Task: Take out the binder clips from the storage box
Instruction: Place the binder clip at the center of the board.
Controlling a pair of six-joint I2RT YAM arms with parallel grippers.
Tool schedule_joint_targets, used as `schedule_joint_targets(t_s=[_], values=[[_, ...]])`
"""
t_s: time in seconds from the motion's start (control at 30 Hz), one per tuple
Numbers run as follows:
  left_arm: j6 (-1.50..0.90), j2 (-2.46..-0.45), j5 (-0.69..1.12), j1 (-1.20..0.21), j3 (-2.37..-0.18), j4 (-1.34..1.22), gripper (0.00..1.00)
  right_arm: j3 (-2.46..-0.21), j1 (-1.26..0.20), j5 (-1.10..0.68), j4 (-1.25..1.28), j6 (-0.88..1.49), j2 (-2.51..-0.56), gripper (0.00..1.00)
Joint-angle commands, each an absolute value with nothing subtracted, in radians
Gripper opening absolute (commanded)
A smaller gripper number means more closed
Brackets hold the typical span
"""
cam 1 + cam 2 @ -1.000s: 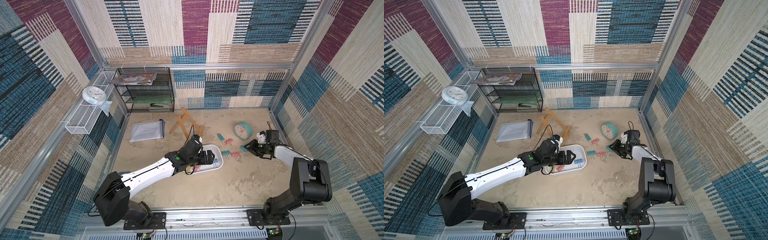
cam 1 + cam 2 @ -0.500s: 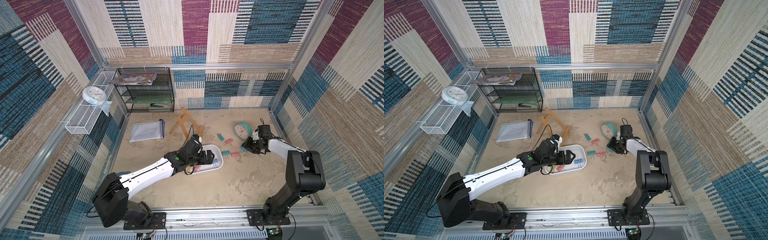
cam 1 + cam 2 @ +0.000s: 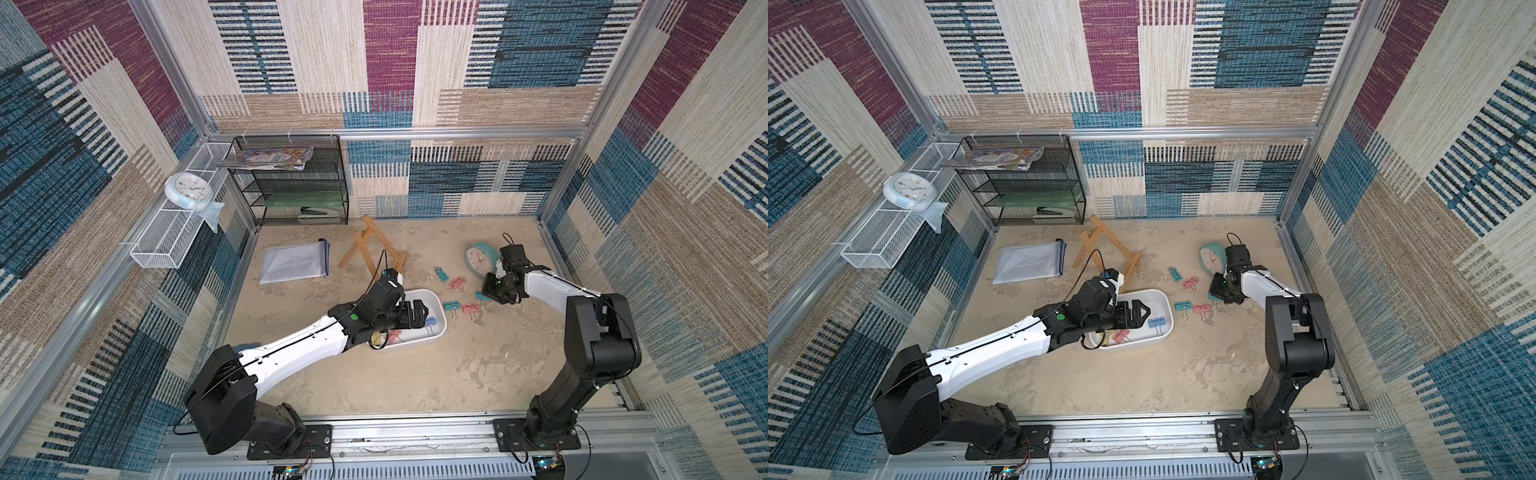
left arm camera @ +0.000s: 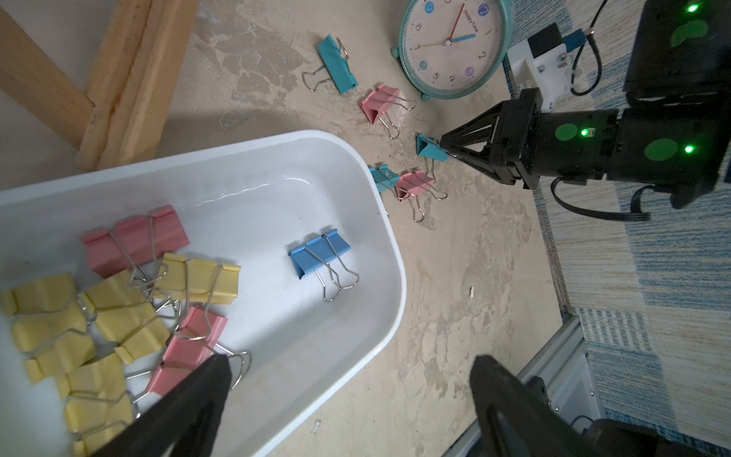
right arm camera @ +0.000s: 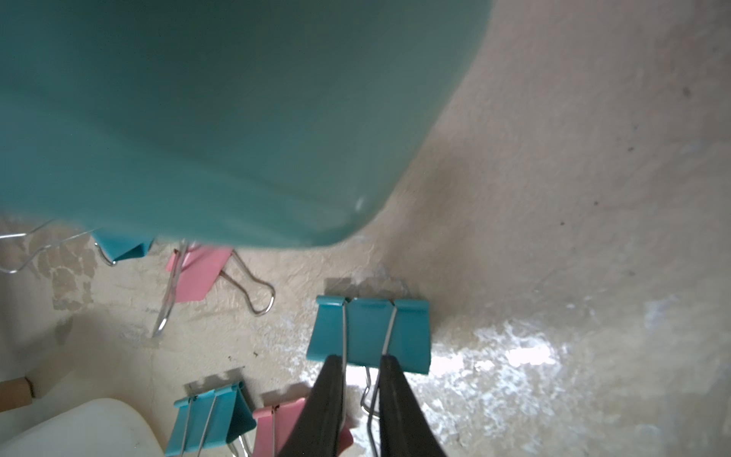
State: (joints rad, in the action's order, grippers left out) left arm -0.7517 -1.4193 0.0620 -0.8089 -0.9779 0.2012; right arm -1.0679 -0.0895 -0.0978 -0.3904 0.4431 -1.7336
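Observation:
The white storage box [image 3: 432, 298] [image 3: 1163, 300] [image 4: 395, 253] lies mid-table. Inside it are binder clips: a blue one [image 4: 318, 253] [image 3: 430, 322] alone, and pink [image 4: 134, 241] and yellow [image 4: 197, 277] ones tangled together. My left gripper [image 3: 415, 314] [image 3: 1138, 313] [image 4: 350, 368] hovers open over the box and holds nothing. Right of the box, teal [image 3: 441, 273] and pink [image 3: 471, 308] clips lie on the table. My right gripper [image 3: 487, 296] [image 5: 362, 358] is low beside them. Its fingers are still part open around the wire handles of a teal clip [image 5: 370, 332] [image 4: 429, 147].
A teal alarm clock [image 3: 478, 258] stands just behind my right gripper and fills much of the right wrist view. A wooden easel [image 3: 370, 249] and a document pouch [image 3: 293, 262] lie behind the box. A black mesh rack [image 3: 299, 183] and a white wire basket [image 3: 166, 237] stand at the back left.
My right gripper has come down a little and turned beside the loose clips, and its jaws have narrowed around the teal clip's handles. The left arm has hardly moved.

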Motion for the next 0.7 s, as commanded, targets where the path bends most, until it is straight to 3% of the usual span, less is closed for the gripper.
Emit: schedule_joint_targets(t_s=[0.0, 0.17, 0.33, 0.5, 0.67], values=[[-0.742, -1.422, 0.060, -0.808, -0.977, 0.205, 0.99, -1.079, -0.101, -0.084, -0.426, 0.378, -1.732, 0.24], [-0.740, -1.416, 0.057, -0.808, -0.978, 0.210, 0.99, -1.072, -0.104, -0.057, -0.450, 0.371, -1.670, 0.31], [-0.720, -1.401, 0.012, -0.808, -0.977, 0.240, 0.99, -1.009, -0.104, -0.049, -0.429, 0.384, -1.487, 0.33], [-0.692, -1.356, -0.055, -0.808, -0.938, 0.261, 0.99, -0.878, -0.135, -0.375, -0.280, 0.362, -1.274, 0.28], [-0.697, -1.306, -0.097, -0.807, -0.882, 0.263, 0.99, -0.899, -0.287, -0.402, -0.332, 0.257, -1.226, 0.26]])
